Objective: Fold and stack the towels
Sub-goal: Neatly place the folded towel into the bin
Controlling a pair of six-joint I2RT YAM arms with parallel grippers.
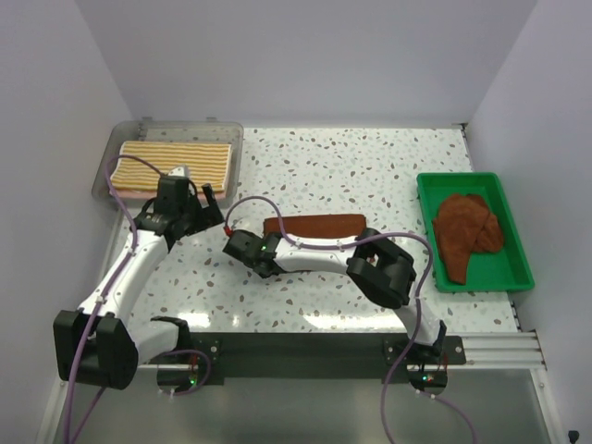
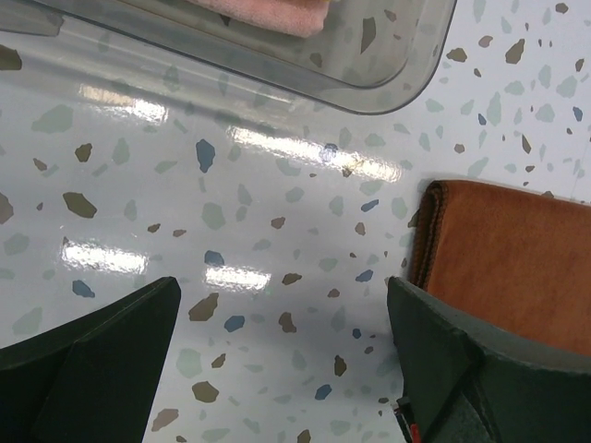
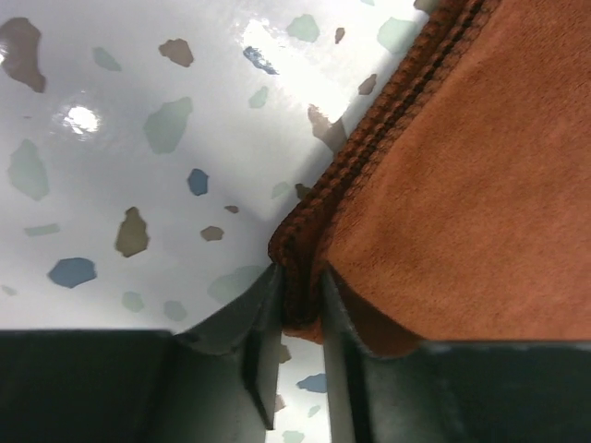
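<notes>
Fingers of the right claw pinch the corner of the brown towel; the left claw stands wide open and empty, that towel at its right.

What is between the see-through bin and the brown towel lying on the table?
Only bare speckled table lies between the clear bin and the brown towel. The left wrist view shows that stretch plainly.
</notes>
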